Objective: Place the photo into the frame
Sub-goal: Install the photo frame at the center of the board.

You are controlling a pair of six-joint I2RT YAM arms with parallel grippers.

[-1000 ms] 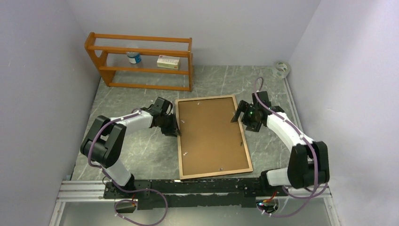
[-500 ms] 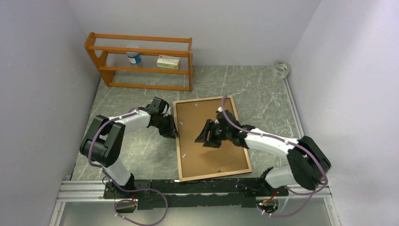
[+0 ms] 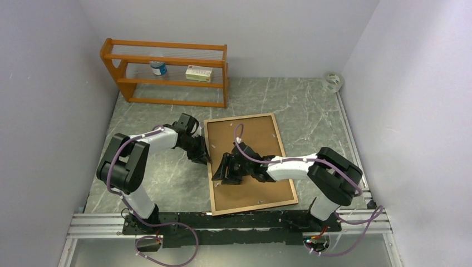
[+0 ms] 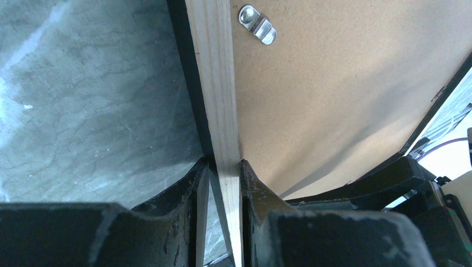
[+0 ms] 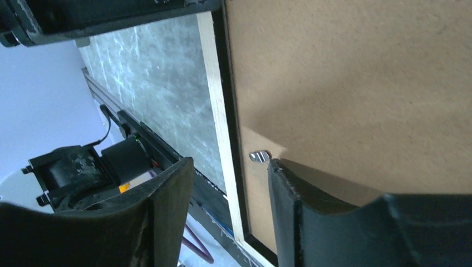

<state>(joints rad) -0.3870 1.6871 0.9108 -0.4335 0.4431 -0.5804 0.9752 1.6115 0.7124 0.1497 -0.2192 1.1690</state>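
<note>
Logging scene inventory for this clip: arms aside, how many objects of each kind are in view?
Picture frame: 1
Brown backing board: 1
Shelf rack: 1
Bottle: 1
Small box: 1
White roll: 1
Total: 6

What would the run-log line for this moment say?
left gripper: shut on frame edge | right gripper: open, over backing board beside turn clip | photo: not visible
</note>
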